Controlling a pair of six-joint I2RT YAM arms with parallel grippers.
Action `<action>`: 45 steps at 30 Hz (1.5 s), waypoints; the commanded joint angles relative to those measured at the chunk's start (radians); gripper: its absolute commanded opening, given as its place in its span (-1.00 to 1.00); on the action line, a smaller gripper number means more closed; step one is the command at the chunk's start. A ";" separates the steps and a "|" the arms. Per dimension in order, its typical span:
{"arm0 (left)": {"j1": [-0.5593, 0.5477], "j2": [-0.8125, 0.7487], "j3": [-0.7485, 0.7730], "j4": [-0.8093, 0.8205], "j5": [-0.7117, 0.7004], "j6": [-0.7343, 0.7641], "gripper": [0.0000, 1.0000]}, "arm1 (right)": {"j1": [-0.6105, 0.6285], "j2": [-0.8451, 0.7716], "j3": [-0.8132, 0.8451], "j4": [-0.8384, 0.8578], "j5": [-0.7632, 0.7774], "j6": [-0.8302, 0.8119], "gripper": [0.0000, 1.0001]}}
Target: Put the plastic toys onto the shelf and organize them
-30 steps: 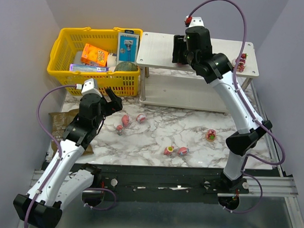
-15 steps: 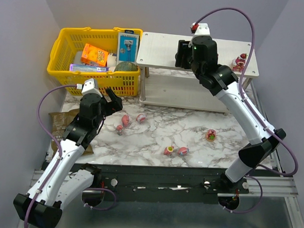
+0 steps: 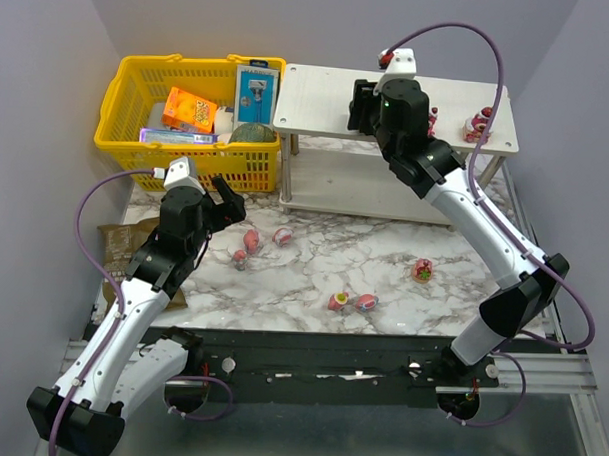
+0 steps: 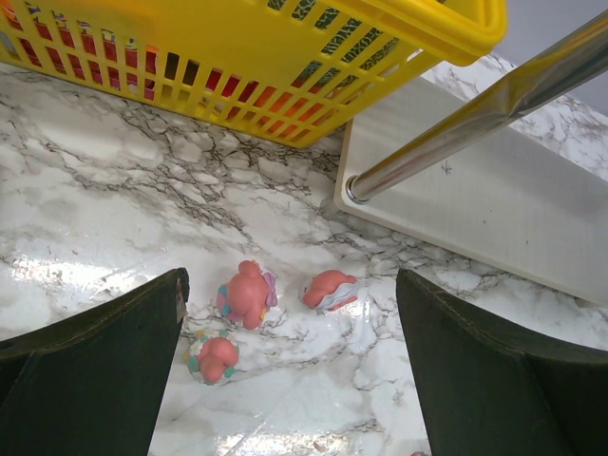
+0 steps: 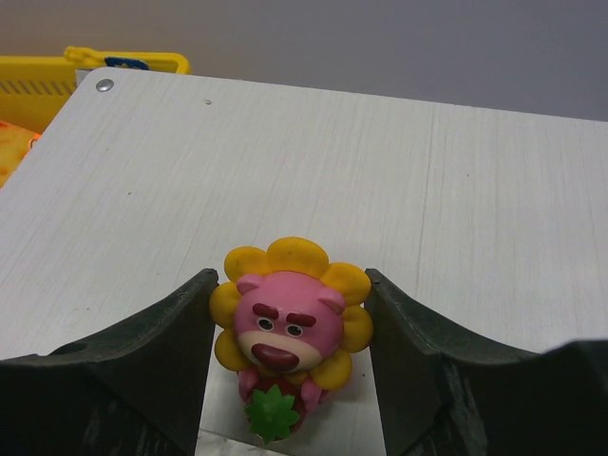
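Two tools: right tool (image 5: 291, 296) clamps flower bear (image 5: 285, 328) over shelf (image 5: 446, 180); left tool (image 4: 290, 290) gapes.

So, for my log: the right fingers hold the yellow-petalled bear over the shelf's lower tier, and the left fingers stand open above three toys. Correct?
Not the lower tier: the right wrist view shows the yellow-petalled bear held by the right fingers over the shelf's top board. The left fingers do stand open above three toys.

Yellow-petalled pink bear (image 5: 290, 334), upright, over white shelf (image 5: 456, 190) top
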 commanded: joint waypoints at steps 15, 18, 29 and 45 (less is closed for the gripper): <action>-0.003 -0.002 -0.002 -0.016 -0.030 0.009 0.97 | 0.009 -0.031 -0.047 0.103 0.032 -0.039 0.36; -0.003 -0.002 -0.003 -0.018 -0.030 0.012 0.98 | 0.009 -0.044 -0.071 0.119 0.023 -0.042 0.44; -0.003 0.003 -0.005 -0.018 -0.028 0.010 0.97 | 0.013 -0.058 -0.093 0.137 0.020 -0.045 0.57; -0.003 0.001 0.008 -0.021 -0.030 0.013 0.98 | 0.015 -0.086 -0.021 0.064 -0.045 -0.082 1.00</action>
